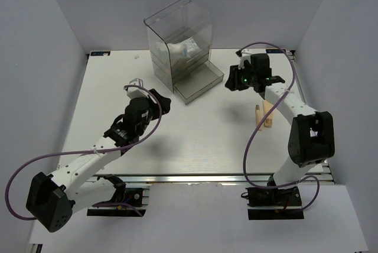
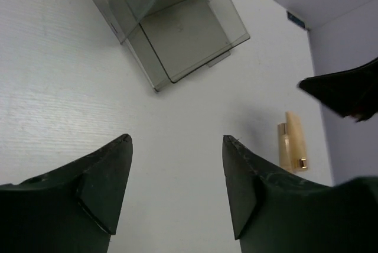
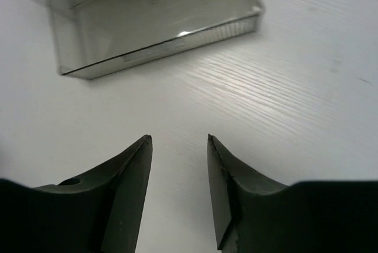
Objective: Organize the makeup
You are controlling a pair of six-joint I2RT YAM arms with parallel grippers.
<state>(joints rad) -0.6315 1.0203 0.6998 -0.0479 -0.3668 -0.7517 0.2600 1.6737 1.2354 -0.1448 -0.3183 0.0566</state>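
Two arms: bolted at the near edge of the white table (image 1: 195, 146), the left reaching toward the centre, the right reaching up the right side
Left gripper (image 2: 177, 140): jaws stood moderately wide, nothing between them; hung over bare table, short of the drawer
Beige tube (image 1: 269, 117): lay on the table right of centre, close beside the right arm
Slim beige stick (image 1: 258, 115): lay just left of the tube, parallel to it; contact between the two could not be told
Right gripper (image 3: 179, 138): jaws stood narrowly apart, holding nothing; hung well above the table just right of the drawer
Drawer (image 1: 199, 81): bottom drawer of the box, pulled out toward the arms
Drawer box (image 1: 177, 25): tall, clear, upright at far centre
Sachets (image 1: 186, 49): white with blue print, inside the box above the drawer; count unclear
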